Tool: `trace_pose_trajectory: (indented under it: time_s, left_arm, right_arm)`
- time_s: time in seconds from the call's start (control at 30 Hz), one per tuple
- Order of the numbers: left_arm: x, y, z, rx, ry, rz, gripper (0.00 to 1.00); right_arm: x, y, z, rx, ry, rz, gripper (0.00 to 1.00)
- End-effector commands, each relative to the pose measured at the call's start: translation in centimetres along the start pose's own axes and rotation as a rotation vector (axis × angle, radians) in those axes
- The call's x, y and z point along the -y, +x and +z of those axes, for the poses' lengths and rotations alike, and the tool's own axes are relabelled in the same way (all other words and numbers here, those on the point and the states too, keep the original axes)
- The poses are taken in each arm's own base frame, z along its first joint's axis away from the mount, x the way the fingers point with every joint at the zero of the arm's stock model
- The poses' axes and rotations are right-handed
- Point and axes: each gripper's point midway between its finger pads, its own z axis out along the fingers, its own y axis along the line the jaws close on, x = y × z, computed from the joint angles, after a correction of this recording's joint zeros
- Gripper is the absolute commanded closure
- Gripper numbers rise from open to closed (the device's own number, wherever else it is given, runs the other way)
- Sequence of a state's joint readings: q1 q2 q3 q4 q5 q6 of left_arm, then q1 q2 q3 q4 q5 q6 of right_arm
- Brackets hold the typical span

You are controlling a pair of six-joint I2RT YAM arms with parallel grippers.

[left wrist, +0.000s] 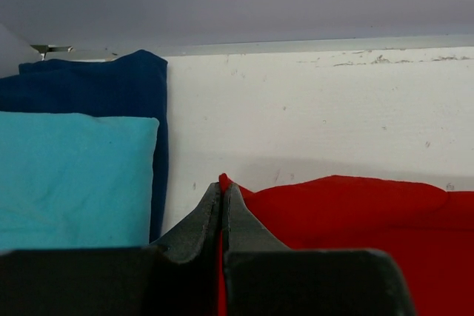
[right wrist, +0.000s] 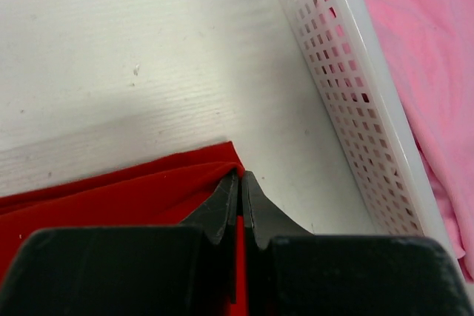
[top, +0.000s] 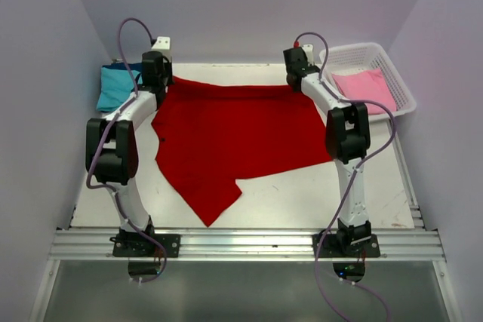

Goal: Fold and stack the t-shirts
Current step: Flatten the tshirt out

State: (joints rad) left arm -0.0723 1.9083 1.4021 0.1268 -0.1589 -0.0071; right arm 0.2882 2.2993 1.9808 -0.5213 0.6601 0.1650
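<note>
A bright red t-shirt (top: 226, 137) lies spread over the middle of the white table (top: 302, 197), one sleeve pointing at the near edge. My left gripper (top: 167, 78) is shut on its far left corner (left wrist: 348, 205). My right gripper (top: 290, 81) is shut on its far right corner (right wrist: 133, 194). A folded teal t-shirt (top: 117, 90) lies on a dark blue one (left wrist: 111, 83) at the far left, just left of my left gripper. A pink t-shirt (top: 364, 86) lies in the basket.
A white plastic lattice basket (top: 402, 88) stands at the far right corner, its wall (right wrist: 348, 86) close to the right of my right gripper. The back wall rises just behind both grippers.
</note>
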Motion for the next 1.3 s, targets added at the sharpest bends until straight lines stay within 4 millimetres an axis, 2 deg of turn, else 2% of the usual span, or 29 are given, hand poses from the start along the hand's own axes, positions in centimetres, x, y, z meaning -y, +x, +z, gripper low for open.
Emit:
trace_pose_trajectory:
  time_s: [0.0,0.1,0.23,0.37,0.4,0.43,0.47,0.5,0.53,0.57,0.6,0.63,0.7,0.77,0.8,0.83,0.87,0.93,0.97,1.0,1.03,1.07,1.1,1.13,1.17,1.2,1.23,1.27]
  left_arm:
    - [-0.1,-4.1,0.4,0.125,0.015,-0.051,1.0]
    - [-0.3,-4.6,0.9,0.135,-0.002,-0.057,1.0]
    - [-0.6,-5.9,1.3,0.186,-0.025,-0.097,1.0]
    - [-1.4,-9.2,1.1,0.312,-0.068,-0.146,1.0]
    - [-1.8,-9.8,1.2,0.332,-0.085,-0.156,1.0]
    - [-1.8,-10.2,1.7,0.345,-0.094,-0.163,1.0]
    - [-2.0,-10.4,2.0,0.344,-0.106,-0.175,0.85]
    - [-2.2,-11.5,2.3,0.358,-0.113,-0.19,0.55]
    - [-2.2,-10.0,3.3,0.304,-0.115,-0.203,0.01]
    - [-2.6,-10.0,3.4,0.303,-0.134,-0.213,0.0]
    - [-2.6,-9.2,3.4,0.291,-0.138,-0.218,0.0]
    - [-2.6,-9.7,3.0,0.309,-0.132,-0.227,0.0]
    - [-2.5,-9.0,2.8,0.301,-0.124,-0.228,0.0]
    - [-2.6,-9.4,2.1,0.308,-0.124,-0.245,0.0]
    - [-2.7,-8.7,1.8,0.295,-0.132,-0.248,0.0]
    - [-2.9,-9.8,0.5,0.318,-0.129,-0.263,0.0]
    - [-2.9,-9.9,-0.2,0.322,-0.125,-0.27,0.0]
    - [-2.6,-9.7,-2.6,0.324,-0.099,-0.297,0.0]
    - [-1.9,-7.6,-3.1,0.282,-0.075,-0.302,0.0]
    - [-1.4,-7.2,-3.9,0.273,-0.05,-0.309,0.0]
    - [-1.1,-7.6,-5.5,0.279,-0.026,-0.334,0.0]
    - [0.2,-6.8,-6.2,0.246,0.022,-0.34,0.01]
    - [1.1,-4.6,-6.7,0.19,0.054,-0.34,0.13]
    - [1.7,-3.8,-7.9,0.149,0.083,-0.359,0.21]
    - [2.5,-2.6,-8.6,0.101,0.105,-0.377,0.3]
    - [4.3,-0.3,-9.6,0.026,0.173,-0.381,0.5]
    - [5.0,0.6,-11.1,-0.011,0.202,-0.386,0.58]
    - [5.7,1.7,-12.1,-0.048,0.214,-0.374,0.65]
  right_arm:
    - [0.7,-4.0,-0.2,0.093,0.014,0.098,1.0]
    - [1.2,-6.1,0.1,0.143,0.048,0.15,1.0]
    - [0.5,-9.0,0.1,0.258,0.002,0.254,1.0]
    - [0.0,-12.8,-0.7,0.471,-0.067,0.386,1.0]
    - [-0.7,-12.5,0.5,0.46,-0.072,0.384,1.0]
    - [-0.9,-14.5,0.2,0.461,-0.105,0.392,0.89]
    - [-1.6,-14.6,0.9,0.44,-0.128,0.375,0.2]
    - [-2.3,-13.9,2.3,0.412,-0.144,0.372,0.01]
    - [-2.9,-13.4,2.4,0.407,-0.17,0.376,0.01]
    - [-2.7,-13.2,2.4,0.411,-0.171,0.38,0.01]
    - [-2.1,-14.1,1.0,0.439,-0.181,0.386,0.01]
    - [-2.5,-12.8,1.6,0.438,-0.193,0.378,0.01]
    - [-1.8,-13.3,0.1,0.465,-0.211,0.386,0.01]
    - [-1.5,-12.6,-0.3,0.479,-0.219,0.381,0.01]
    - [-1.3,-12.5,-0.7,0.487,-0.226,0.384,0.01]
    - [-0.5,-12.5,-1.9,0.51,-0.234,0.397,0.01]
    - [-0.6,-12.4,-2.5,0.518,-0.256,0.395,0.01]
    - [0.5,-11.8,-4.3,0.53,-0.268,0.394,0.01]
    - [0.5,-11.7,-5.2,0.545,-0.288,0.385,0.01]
    - [0.8,-11.2,-5.7,0.542,-0.287,0.382,0.01]
    - [0.6,-9.1,-5.5,0.497,-0.288,0.356,0.01]
    - [0.9,-9.5,-7.2,0.51,-0.335,0.352,0.01]
    - [0.8,-8.8,-7.6,0.499,-0.352,0.337,0.01]
    - [0.5,-6.5,-7.6,0.439,-0.371,0.299,0.04]
    - [0.9,-6.3,-8.7,0.427,-0.392,0.295,0.24]
    - [0.4,-5.3,-9.3,0.388,-0.436,0.295,0.48]
    - [0.3,-2.6,-9.2,0.287,-0.44,0.252,0.81]
    - [0.4,-1.3,-9.5,0.233,-0.442,0.243,1.0]
